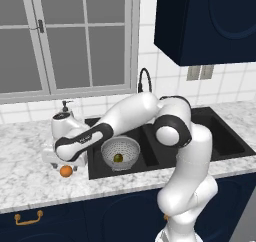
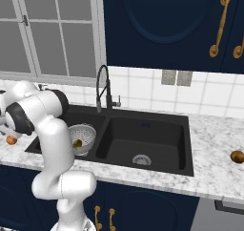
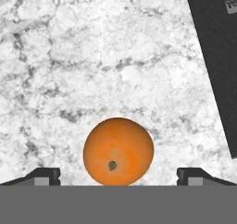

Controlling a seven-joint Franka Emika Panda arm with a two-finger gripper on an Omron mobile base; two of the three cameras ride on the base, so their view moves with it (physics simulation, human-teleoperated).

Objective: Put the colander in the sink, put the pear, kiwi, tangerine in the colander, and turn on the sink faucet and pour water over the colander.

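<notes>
Tangerine point(image 3: 118, 152) is right up against the hand camera, sitting on the marble tabletop point(image 3: 92, 56) dead centre between the two fingertips point(image 3: 46, 176), so the pincer point(image 1: 66, 162) is hanging straight over it with its jaws spread wide and nothing in them yet. From where I'm standing, that's the far left end of things: the fruit lies on the tabletop just left of the sink point(image 1: 220, 136), and being round it has no long axis to line up with, so I'd guess a straight drop and squeeze should do it. Moving right, the colander point(image 1: 120, 152) is already down in the left basin, and it holds one greenish fruit point(image 1: 118, 158), can't tell which one. Behind that stands the sink faucet point(image 2: 103, 89), no water that I can see. Right basin looks bare, and way off on the right tabletop there's a brownish fruit point(image 2: 237, 156) waiting.
</notes>
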